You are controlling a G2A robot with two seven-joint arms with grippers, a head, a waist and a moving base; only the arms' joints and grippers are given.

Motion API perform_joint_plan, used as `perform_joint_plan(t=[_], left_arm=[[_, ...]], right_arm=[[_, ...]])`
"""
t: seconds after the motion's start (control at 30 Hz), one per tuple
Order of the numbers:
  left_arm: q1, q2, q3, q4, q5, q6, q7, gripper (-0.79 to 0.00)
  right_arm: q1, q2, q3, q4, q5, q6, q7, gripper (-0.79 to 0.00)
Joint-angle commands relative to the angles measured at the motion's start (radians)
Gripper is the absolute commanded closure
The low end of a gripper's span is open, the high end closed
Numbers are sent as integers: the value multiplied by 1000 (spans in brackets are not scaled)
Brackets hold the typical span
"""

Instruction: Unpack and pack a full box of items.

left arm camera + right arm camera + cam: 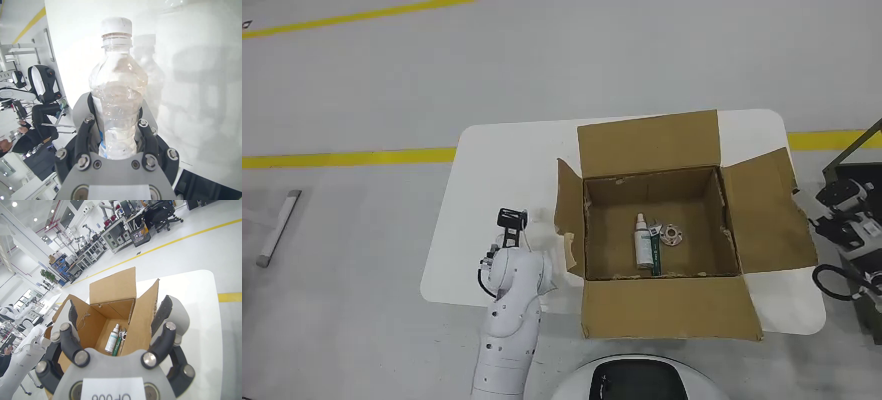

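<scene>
An open cardboard box stands on the white table with its flaps spread. Inside lie a white spray bottle, a green tube and a small metal part. West of the box my left gripper is shut on a clear plastic water bottle with a white cap, over the table top. In the right wrist view my right gripper hangs open and empty off to the right of the box, with the spray bottle and tube seen between its fingers.
Bare white table lies left of the box and around the left gripper. Grey floor with a yellow line surrounds the table. Dark equipment stands off the table's right edge.
</scene>
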Motion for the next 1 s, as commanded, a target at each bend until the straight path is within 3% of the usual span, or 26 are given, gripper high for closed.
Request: perform_joint_plan(t=[0.0,0.07,0.1,0.43,0.47,0.5,0.53,0.57,0.77,0.97], left_arm=[[-5,-2,5,11,-12,0,-2,-49],[-10,-4,9,23,-13,0,-2,-514],[-13,-5,11,26,-15,-1,-2,-785],[-23,-9,6,2,-43,-7,-35,-785],[-21,-10,6,-11,-51,-12,-36,-785],[-19,-10,7,-23,-49,-21,-36,-785],[-15,-9,5,-33,-45,-25,-36,-785],[-12,-9,2,-45,-46,-24,-37,-785],[-6,-11,3,-106,-57,-7,-25,-785],[-6,-11,3,-106,-57,-7,-25,-785]], right_arm=[[-1,0,2,0,-1,-1,2,-785],[-1,1,3,0,-2,-1,5,-785],[-1,1,3,0,-2,-1,5,-785],[21,5,-2,-23,-56,0,21,-785],[26,5,-9,-30,-49,8,18,-499],[32,5,-16,-42,-53,10,24,-274],[39,7,-26,-55,-64,8,34,-89],[48,8,-43,-69,-74,3,49,0],[125,13,-203,-94,-201,66,143,0],[220,11,-408,-40,-404,174,196,0]])
